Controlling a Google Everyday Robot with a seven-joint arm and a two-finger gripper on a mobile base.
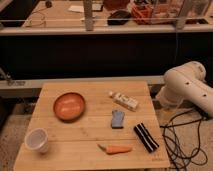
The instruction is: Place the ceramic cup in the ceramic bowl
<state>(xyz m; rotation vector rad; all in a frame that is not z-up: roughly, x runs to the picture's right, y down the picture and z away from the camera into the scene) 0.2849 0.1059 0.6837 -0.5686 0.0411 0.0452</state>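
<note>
At the near-left corner of the bench (90, 130) the ceramic cup (38, 139) is set, the ceramic bowl (69, 106) just beyond. The jaws are out of view past the arm (186, 85) at right, so their state cannot be told. Set so near the edge, the cup could be knocked off.

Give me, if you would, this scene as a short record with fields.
surface: wooden table
cup: ceramic cup, upright, near the table's front left corner as the camera sees it
bowl: ceramic bowl, upright, farther back than the cup, apart from it, nothing in it
other items: white tube, blue object, black striped object, carrot-shaped object
arm: white robot arm, beside the table's right edge
gripper: out of view, state cannot be told
task state: cup not yet in bowl
</note>
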